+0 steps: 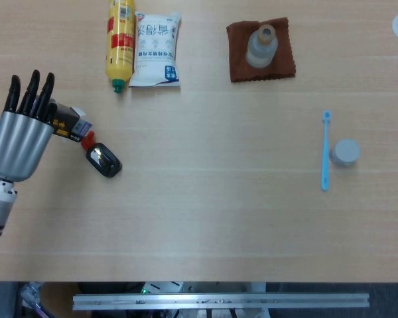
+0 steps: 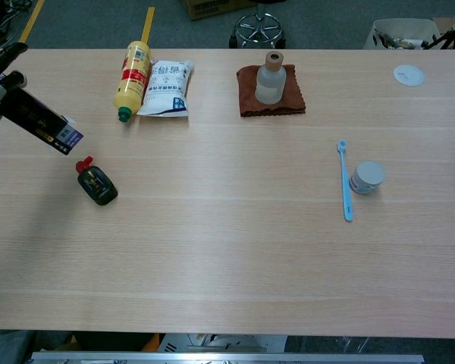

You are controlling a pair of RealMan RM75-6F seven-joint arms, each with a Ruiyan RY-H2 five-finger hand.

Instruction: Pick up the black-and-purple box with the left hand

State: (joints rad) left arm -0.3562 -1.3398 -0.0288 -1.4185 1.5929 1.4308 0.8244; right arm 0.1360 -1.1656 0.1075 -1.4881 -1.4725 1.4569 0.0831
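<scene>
One hand only in view, the left hand point(image 1: 18, 140), at the far left edge of the tabletop point(image 1: 212, 218); cut off almost wholly in the chest view, with just a silver sliver and dark fingertips showing. Grasps the black-and-purple box point(image 2: 39, 121), fingers wrapped around its near end; most of the box hidden behind the hand from the head camera, only the open flap end poking out to the right. Held clear of the tabletop, tilted with the purple end lower, as seen from the chest. Just below that end, lying on the wood, a small dark bottle with a red cap point(image 1: 102, 158); label too small to read. Farther back, a yellow bottle point(image 1: 120, 44) lying flat, green tip toward the front, touching or just beside a white pouch point(image 1: 156, 50); top end of the bottle cut off by the head frame. Toward the middle, a brown cloth point(image 1: 278, 59) with a pale bottle point(image 1: 261, 46) upright on it. On the right, a blue toothbrush point(image 1: 325, 151) just beside a small grey-lidded jar point(image 1: 345, 152). At the far right corner, a white disc point(image 2: 409, 74), partly cropped in the head view. Right hand nowhere to be seen.
</scene>
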